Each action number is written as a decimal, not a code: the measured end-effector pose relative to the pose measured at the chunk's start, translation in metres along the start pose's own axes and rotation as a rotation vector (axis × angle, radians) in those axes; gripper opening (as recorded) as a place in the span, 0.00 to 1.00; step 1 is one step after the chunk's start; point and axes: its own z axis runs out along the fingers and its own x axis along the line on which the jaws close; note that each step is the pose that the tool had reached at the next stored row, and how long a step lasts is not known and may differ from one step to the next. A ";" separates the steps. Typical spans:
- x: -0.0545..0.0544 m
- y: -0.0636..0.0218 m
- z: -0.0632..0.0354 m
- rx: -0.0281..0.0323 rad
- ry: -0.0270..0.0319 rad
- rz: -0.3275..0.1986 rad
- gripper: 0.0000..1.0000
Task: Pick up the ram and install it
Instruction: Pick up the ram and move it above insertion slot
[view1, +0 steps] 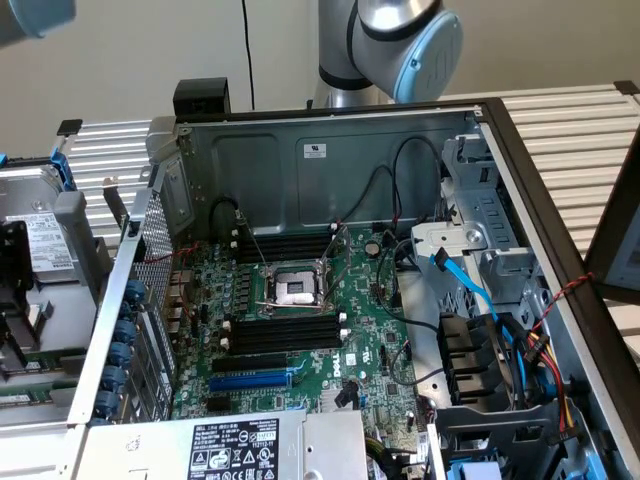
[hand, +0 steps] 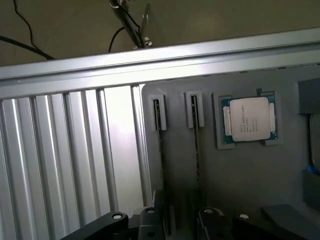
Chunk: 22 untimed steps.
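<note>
- Ram: it stands on edge in a narrow slot of the grey holder. I see it edge-on as a thin dark strip, and its near end runs right up to the claw.
- A second stick stands in the neighbouring slot, parallel to the first and just beside it. Both reach the claw side by side, and I cannot tell which one lines up with the gap.
- The claw is spread wide, with its black fingers well apart and pinching nothing. It hangs at the near ends of the two sticks without gripping either.
- The holder carries the two sticks in their slots. A processor chip lies flat, metal lid up, in a square recess just beside the second stick.
- The holder rests on the ribbed aluminium worktop, with a metal rail running along its far side.
- From the exterior view I get the open computer case, which takes up the middle of the frame with the motherboard inside it.
- A socket sits at the frame's centre, with black memory slots above and below it. A blue cable trails on the exterior view's right.
- The robot arm stands in the upper middle of that frame, behind the case's far wall.
- The wrist view gives me the holder up close, and the exterior view gives me the case and the arm.
</note>
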 end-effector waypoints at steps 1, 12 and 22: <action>0.000 0.0000 0.0009 0.0001 -0.0031 -0.008 0.33; 0.006 -0.0003 0.0087 -0.0075 -0.0244 -0.038 0.33; 0.018 -0.0046 0.0141 -0.0352 -0.0772 -0.037 0.33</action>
